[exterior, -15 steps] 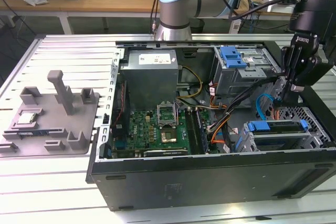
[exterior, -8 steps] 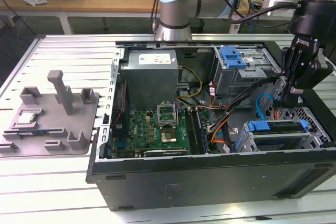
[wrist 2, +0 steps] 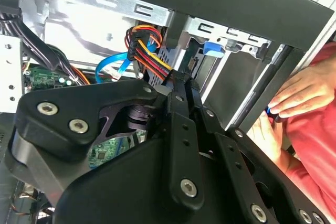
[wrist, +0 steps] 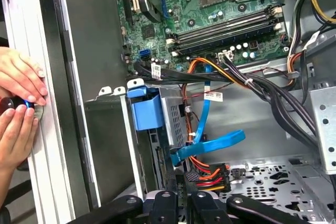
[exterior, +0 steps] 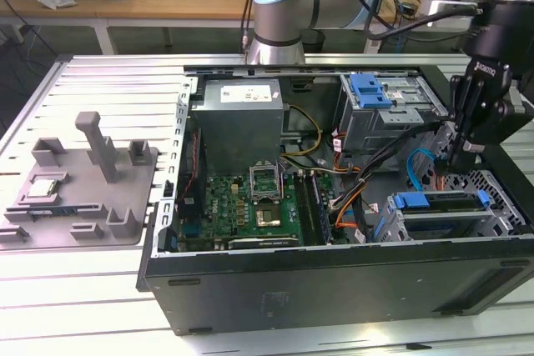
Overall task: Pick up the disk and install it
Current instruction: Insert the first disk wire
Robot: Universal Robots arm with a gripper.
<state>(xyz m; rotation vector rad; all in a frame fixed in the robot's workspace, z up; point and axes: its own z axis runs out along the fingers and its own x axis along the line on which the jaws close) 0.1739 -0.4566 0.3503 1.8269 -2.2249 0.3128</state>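
The disk [exterior: 442,203] stands on edge in the drive cage at the front of the open computer case, on the exterior view's right. Only its long upper edge with the blue carrier frame shows. My gripper [exterior: 459,158] hangs just above the far end of that cage, beside the blue data cable [exterior: 413,168]. In the second wrist view its two black fingers [wrist 2: 181,90] lie pressed together, pointing at the red, yellow and orange power plug [wrist 2: 149,59]. In the first wrist view the blue carrier tab [wrist: 144,109] sits ahead of the gripper [wrist: 178,190]. What the fingertips touch is hidden.
A person's hands [wrist: 18,95] are outside the case, at the table's edge, away from the gripper. The motherboard [exterior: 254,198], power supply [exterior: 242,110] and an upper drive cage with a blue latch [exterior: 371,89] fill the case. A grey fixture [exterior: 83,185] holding a processor chip [exterior: 46,189] lies on the exterior view's left.
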